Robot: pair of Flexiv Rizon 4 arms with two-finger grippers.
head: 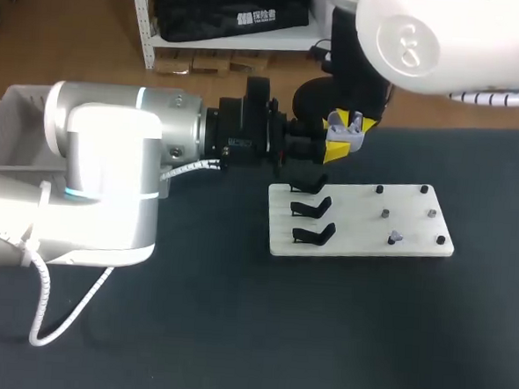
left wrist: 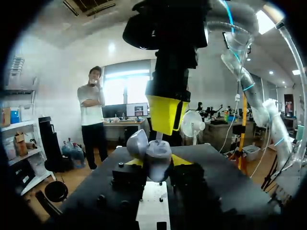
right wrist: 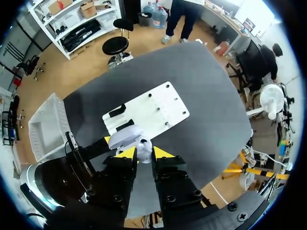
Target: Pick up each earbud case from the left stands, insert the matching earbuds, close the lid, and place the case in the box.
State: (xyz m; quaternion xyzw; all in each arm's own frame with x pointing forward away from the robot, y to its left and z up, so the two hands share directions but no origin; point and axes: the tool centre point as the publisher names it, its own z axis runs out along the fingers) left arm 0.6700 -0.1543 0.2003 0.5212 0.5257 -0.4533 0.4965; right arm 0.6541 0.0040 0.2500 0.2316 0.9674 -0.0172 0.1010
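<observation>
Case (left wrist: 154,154), lid open, sits clamped in the left end effector (head: 334,151) beneath the right end effector (right wrist: 144,153) (its grip I cannot tell); closing and boxing remain.

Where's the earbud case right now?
Head view, centre-right: the open earbud case is in the left claw, above the table just behind the white board, right claw directly over it.

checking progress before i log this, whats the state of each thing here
earbud case: lid open, held off the table
left gripper: shut on the earbud case
right gripper: at the earbud case's open top, grip unclear
stands: all three bare
box: no case visible inside
</observation>
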